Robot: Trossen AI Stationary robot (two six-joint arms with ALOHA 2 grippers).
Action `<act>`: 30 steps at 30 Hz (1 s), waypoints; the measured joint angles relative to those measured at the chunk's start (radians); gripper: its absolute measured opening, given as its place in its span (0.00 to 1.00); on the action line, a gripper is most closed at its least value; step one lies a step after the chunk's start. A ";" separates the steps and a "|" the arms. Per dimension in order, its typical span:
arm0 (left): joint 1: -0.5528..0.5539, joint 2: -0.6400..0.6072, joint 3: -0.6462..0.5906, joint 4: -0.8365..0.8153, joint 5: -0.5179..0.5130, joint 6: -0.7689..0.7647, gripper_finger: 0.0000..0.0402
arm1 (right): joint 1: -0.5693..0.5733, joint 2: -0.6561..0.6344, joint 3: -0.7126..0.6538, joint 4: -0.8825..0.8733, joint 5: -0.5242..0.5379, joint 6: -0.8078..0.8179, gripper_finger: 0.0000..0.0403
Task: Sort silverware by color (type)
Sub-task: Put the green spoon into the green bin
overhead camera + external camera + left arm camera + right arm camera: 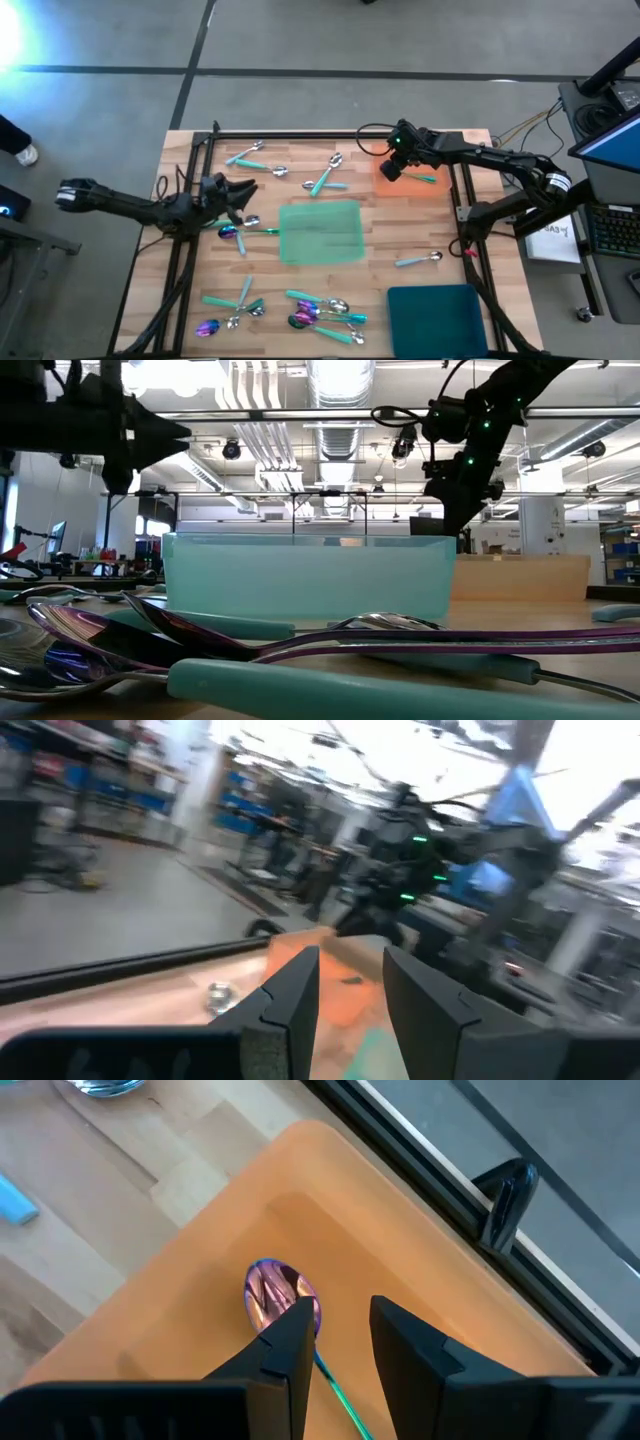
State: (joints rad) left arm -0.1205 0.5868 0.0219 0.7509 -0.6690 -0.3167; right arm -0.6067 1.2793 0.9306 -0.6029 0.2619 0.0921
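Observation:
My right gripper [392,166] hovers open over the orange tray [410,188] at the table's far right. In the right wrist view a spoon with an iridescent purple head [278,1294] and a thin teal handle lies on the orange tray [200,1280] under the open fingers [340,1345], its handle running below the gap. My left gripper [238,190] is open and empty, raised above the table's left half, as the left wrist view [350,990] also shows. Other silverware lies loose on the wood: near the far edge [252,157], beside the green tray [236,230], and in a cluster at the near edge [322,312].
A green tray [322,232] lies mid-table and a dark teal tray [438,312] at the near right; the green tray's wall [305,575] stands across the middle of the low view. One spoon [420,260] lies between the trays. A black frame rail [330,134] runs along the far edge.

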 joint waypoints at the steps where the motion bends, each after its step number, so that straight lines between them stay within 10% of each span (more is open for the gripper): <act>1: 0.004 0.030 0.000 0.025 -0.037 0.000 0.24 | 0.000 0.000 0.000 0.000 0.000 0.000 0.23; 12: 0.087 0.249 0.089 0.074 -0.042 -0.023 0.24 | 0.000 0.000 0.000 0.004 0.000 0.000 0.23; 22: 0.259 0.458 0.477 -0.601 -0.019 -0.002 0.24 | 0.000 0.000 -0.003 0.007 0.000 0.002 0.23; 30: 0.463 0.670 0.533 -0.523 0.372 -0.017 0.24 | 0.000 0.000 -0.014 0.007 0.000 0.001 0.23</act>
State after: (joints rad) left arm 0.3426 1.2569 0.5552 0.2281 -0.2971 -0.3340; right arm -0.6067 1.2793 0.9164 -0.5961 0.2621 0.0935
